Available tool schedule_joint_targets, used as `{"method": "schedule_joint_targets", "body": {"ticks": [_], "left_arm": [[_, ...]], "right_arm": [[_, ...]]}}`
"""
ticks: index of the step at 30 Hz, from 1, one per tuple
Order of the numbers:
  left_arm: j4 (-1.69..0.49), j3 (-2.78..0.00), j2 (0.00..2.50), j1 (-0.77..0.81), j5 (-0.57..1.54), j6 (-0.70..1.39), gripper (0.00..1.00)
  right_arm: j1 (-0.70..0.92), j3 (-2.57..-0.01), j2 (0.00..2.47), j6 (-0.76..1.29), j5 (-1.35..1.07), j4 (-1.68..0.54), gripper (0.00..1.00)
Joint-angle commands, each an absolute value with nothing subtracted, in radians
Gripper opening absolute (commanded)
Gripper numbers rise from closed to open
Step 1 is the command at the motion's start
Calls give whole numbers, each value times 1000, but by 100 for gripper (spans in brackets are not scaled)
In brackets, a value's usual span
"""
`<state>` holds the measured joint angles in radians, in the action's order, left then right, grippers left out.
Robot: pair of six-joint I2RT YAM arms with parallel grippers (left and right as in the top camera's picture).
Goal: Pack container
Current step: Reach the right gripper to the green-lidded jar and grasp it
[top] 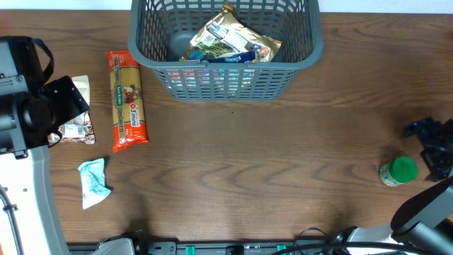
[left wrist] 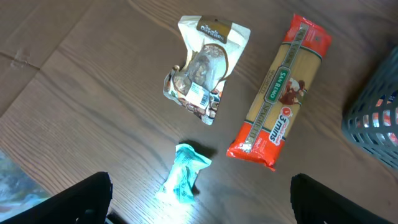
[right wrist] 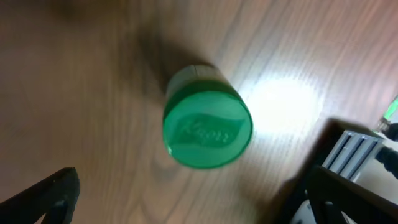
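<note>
The dark grey lattice container stands at the back middle and holds a gold snack bag; its corner shows in the left wrist view. A red and yellow spaghetti packet lies left of it. A beige snack pouch and a crumpled teal packet lie at the left. My left gripper is open and empty above the snack pouch. A green-lidded jar stands at the right. My right gripper is open above it, apart from it.
The left arm's white body runs along the left edge. The right arm reaches in from the lower right corner. Cables and fixtures line the table's front edge.
</note>
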<state>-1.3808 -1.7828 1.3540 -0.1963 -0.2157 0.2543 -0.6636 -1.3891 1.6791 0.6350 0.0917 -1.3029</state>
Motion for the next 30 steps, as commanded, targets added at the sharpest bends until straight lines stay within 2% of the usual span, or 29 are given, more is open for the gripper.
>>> {"method": "schedule_joint_targets", "body": {"ticks": [1,21,30], "left_arm": [[-1383,-1799,1359,-202,-216,241,91],[-1384,-1799,1359,-202,-216,241,91],[-1389,-1799,1359,-202,-216,241,91]], "right_arm": [[-668,-1305,1662,624,74,-1250,99],[-668,-982,1663,630,78,-868,99],[-668,-952,1663,591,78,-779,99]]}}
